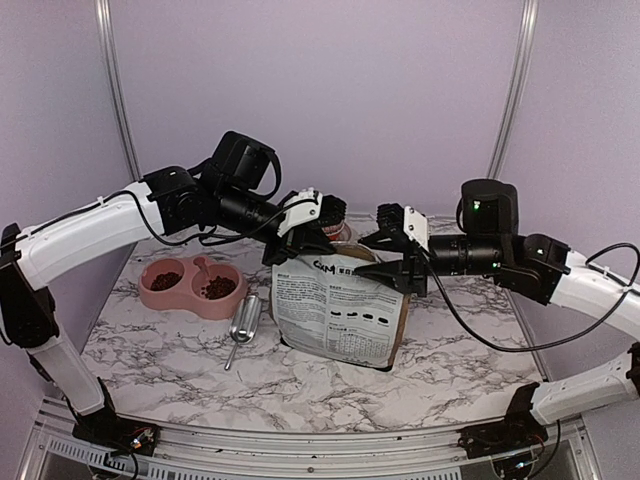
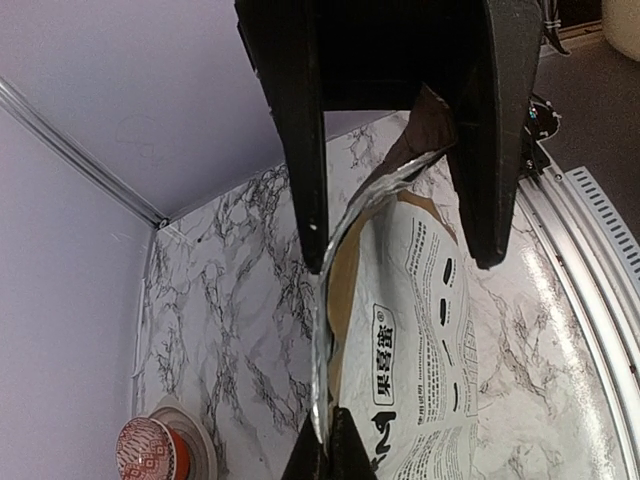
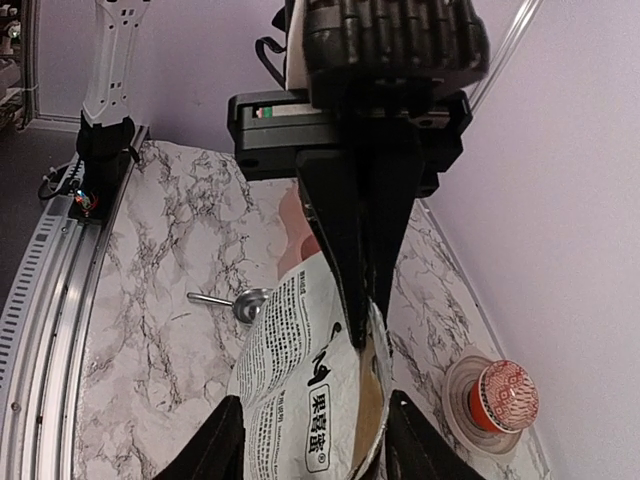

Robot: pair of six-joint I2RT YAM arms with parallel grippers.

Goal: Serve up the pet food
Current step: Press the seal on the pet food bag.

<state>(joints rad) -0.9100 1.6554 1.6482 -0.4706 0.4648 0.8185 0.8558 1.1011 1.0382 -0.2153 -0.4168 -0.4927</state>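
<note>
The top camera shows one printed paper bag standing on the marble table, with one metal scoop and one pink double bowl to its left. The pet food lies in two small heaps, one in each well. The left gripper pinches the bag's rim. In the left wrist view its two fingers meet on the foil edge, and one red-wrapped cupcake sits nearby. In the right wrist view the right gripper has its jaws apart, straddling the rim.
</note>
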